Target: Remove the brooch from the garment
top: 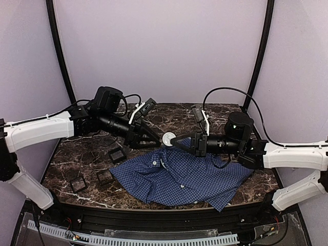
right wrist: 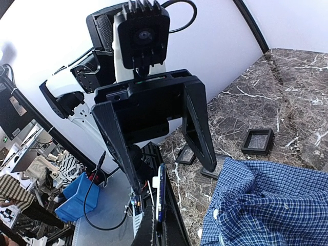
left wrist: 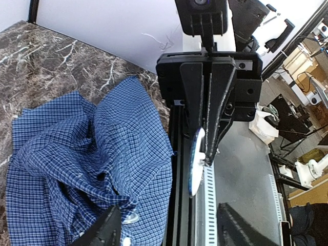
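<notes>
The brooch [top: 168,138] is a round disc, white on the back and blue on the face, held up off the garment. My right gripper [top: 177,142] is shut on it; the right wrist view shows it edge-on [right wrist: 162,187] between my own fingers [right wrist: 159,210]. My left gripper [top: 156,139] faces it from the left with its jaws open and nothing in them. In the left wrist view its dark fingers [left wrist: 105,228] stand wide apart below the brooch [left wrist: 196,165]. The garment [top: 184,177], a blue-and-white check shirt, lies crumpled on the table under both grippers.
Three small black square trays [top: 118,155] [top: 105,177] [top: 78,183] sit on the dark marble table [top: 169,115] left of the shirt. A black rail and a white cable chain [top: 154,238] run along the near edge. Black frame poles stand at both back corners.
</notes>
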Available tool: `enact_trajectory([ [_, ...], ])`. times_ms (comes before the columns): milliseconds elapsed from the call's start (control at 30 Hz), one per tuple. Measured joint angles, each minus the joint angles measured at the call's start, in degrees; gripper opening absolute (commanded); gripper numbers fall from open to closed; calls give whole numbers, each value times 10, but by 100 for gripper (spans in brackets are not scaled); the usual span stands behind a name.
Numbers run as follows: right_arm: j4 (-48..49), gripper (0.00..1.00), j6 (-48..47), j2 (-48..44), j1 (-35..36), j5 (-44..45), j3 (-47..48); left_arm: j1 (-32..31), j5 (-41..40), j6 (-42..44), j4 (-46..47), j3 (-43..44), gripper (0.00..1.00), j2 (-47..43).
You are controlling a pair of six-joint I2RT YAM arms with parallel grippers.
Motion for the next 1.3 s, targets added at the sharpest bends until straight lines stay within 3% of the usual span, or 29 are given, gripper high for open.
enact_trajectory([
  [267, 0, 0, -10, 31, 7, -23, 21, -8, 31, -11, 6, 0, 25, 7],
  [533, -1, 0, -14, 35, 7, -29, 22, -8, 44, -19, 15, 0, 1, 7],
  [600, -5, 1, -21, 35, 7, -30, 25, -7, 48, -22, 15, 0, 1, 7],
  [700, -11, 17, -28, 35, 7, -30, 29, -6, 53, -26, 17, -1, 1, 7],
  [800, -20, 24, -30, 36, 8, -27, 32, -6, 53, -27, 23, -1, 1, 8],
  [1300, -49, 27, -48, 44, 18, -7, 48, -7, 49, -31, 26, -1, 1, 19],
])
